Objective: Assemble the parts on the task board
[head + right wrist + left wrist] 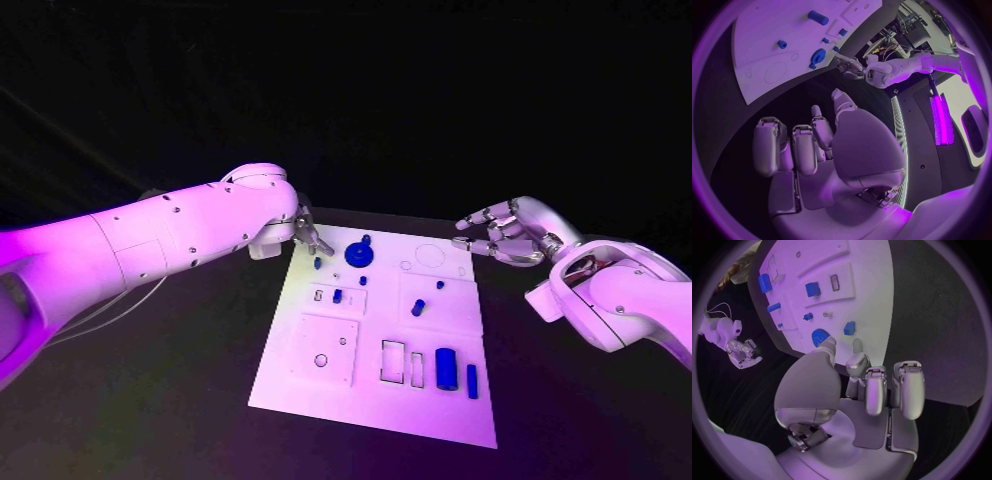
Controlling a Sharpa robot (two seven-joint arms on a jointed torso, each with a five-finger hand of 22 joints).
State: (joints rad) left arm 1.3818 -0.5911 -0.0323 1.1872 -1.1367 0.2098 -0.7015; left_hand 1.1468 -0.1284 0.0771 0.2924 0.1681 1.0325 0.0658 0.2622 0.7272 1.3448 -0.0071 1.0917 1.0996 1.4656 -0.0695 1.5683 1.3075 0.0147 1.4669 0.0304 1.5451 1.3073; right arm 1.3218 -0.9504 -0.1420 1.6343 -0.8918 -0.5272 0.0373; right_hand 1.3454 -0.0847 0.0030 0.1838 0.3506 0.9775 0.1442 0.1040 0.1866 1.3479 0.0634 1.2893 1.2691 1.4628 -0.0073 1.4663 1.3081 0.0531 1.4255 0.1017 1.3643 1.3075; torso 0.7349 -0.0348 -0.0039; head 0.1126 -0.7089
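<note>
I see my left hand (pixel 306 237) at the upper left corner of the board (pixel 332 385), fingers apart and holding nothing, its fingertips just beside the blue gear (pixel 359 254). In the left wrist view the thumb tip (pixel 828 342) sits right at the gear's edge; I cannot tell whether it touches. My right hand (pixel 505 235) hovers off the board's upper right corner, fingers curled loosely, empty. On the board, a small block (pixel 418 308) sits at centre, and a cylinder (pixel 446 369) and a bar (pixel 472 381) lie at lower right.
</note>
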